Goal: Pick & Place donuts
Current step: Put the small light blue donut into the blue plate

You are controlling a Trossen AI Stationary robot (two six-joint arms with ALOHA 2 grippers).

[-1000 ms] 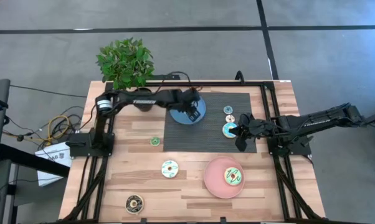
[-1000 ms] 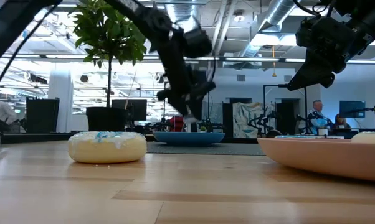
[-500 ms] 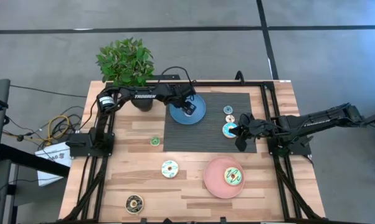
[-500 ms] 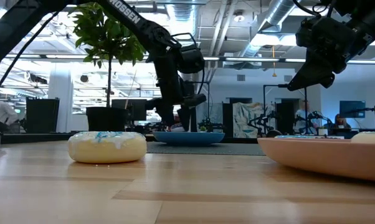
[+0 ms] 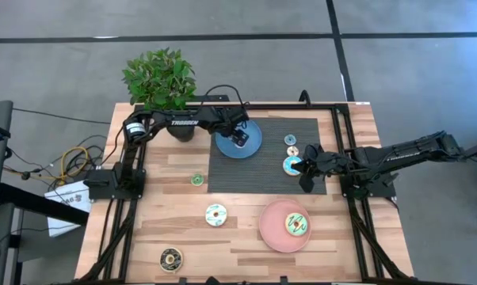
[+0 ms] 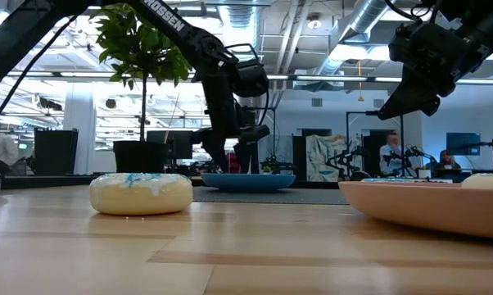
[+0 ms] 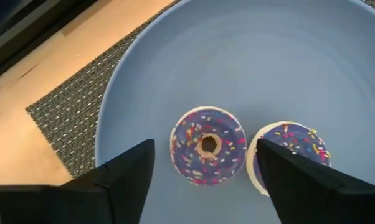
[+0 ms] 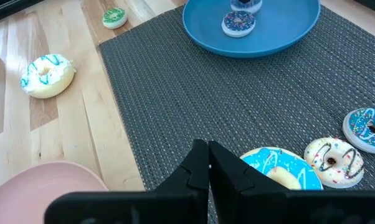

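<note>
My left gripper (image 5: 238,136) (image 7: 206,186) hangs open over the blue plate (image 5: 249,145). Two tiny purple donuts (image 7: 207,145) (image 7: 288,149) lie flat on that plate below its fingers; one finger partly hides the second. My right gripper (image 5: 305,169) (image 8: 207,163) is shut and raised above the dark mat, beside the larger light blue donut (image 5: 292,165) (image 8: 276,167). A tiny beige donut (image 8: 332,158) and a tiny blue one (image 8: 369,127) lie on the mat nearby. A donut (image 5: 296,225) rests on the pink plate (image 5: 272,229).
A cream donut (image 5: 215,214), a tiny green donut (image 5: 196,180) and a dark brown donut (image 5: 171,257) lie on the bare wood on the table's left and near side. A potted plant (image 5: 161,79) stands at the far left corner. People show in the room behind the table.
My left gripper has drawn back a little toward the table's far left over the blue plate and turned more upright, then kept still.
</note>
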